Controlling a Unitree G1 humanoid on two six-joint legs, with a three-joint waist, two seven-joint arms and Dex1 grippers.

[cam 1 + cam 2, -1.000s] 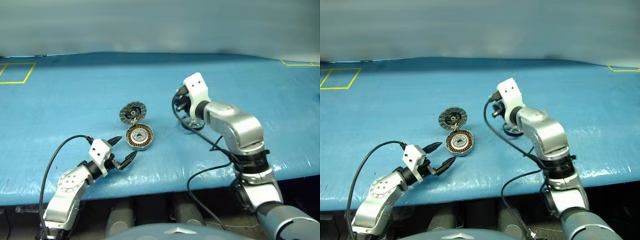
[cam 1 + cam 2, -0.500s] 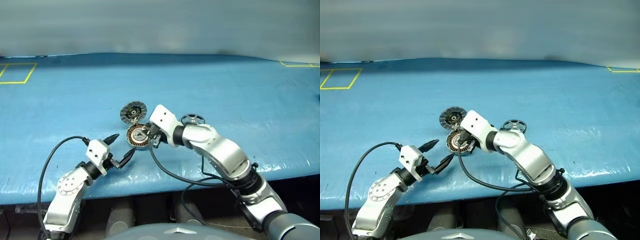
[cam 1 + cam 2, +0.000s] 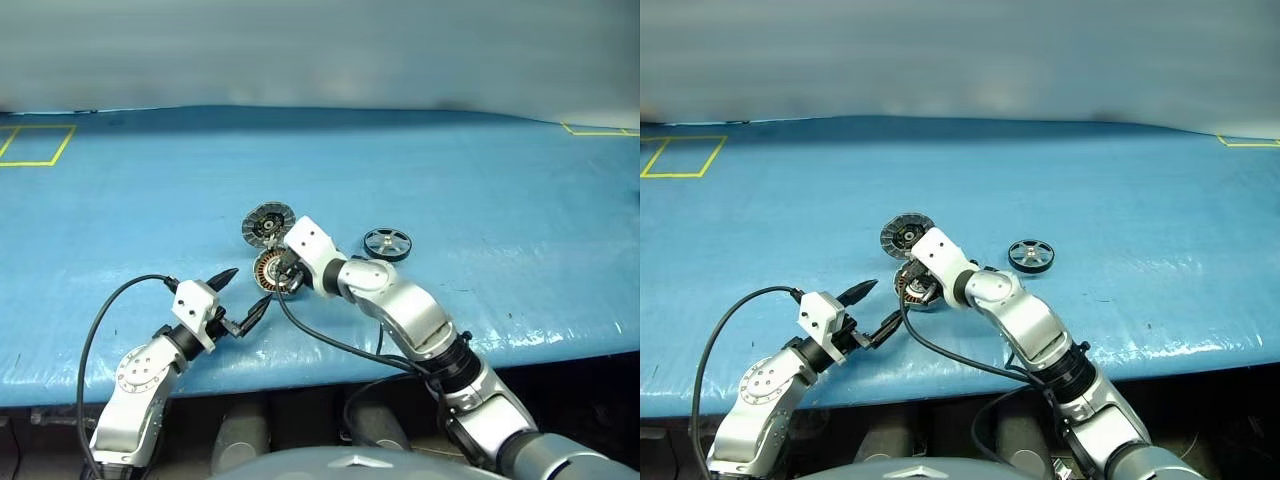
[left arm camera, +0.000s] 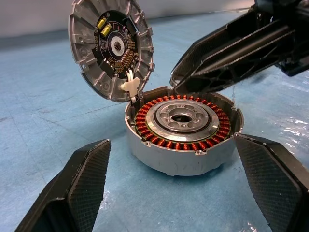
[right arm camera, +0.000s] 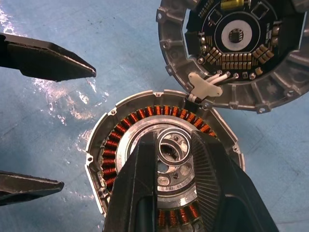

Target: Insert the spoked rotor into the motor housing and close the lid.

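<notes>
Right wrist view is showing the right gripper (image 5: 174, 159), fingers nearly together around a small silver ring, hovering over the motor housing (image 5: 116, 140); lid (image 5: 231, 53) standing open beyond, spoked rotor (image 3: 387, 243) lying uninserted to its right, left gripper (image 3: 240, 298) spread wide nearby.

I'm looking down on a table (image 3: 500, 180) covered in a wrinkled blue sheet (glossy where the light catches it near the front edge). Yellow tape outlines (image 3: 30, 145) mark its far corners. Behind runs a plain grey wall (image 3: 320, 50).
</notes>
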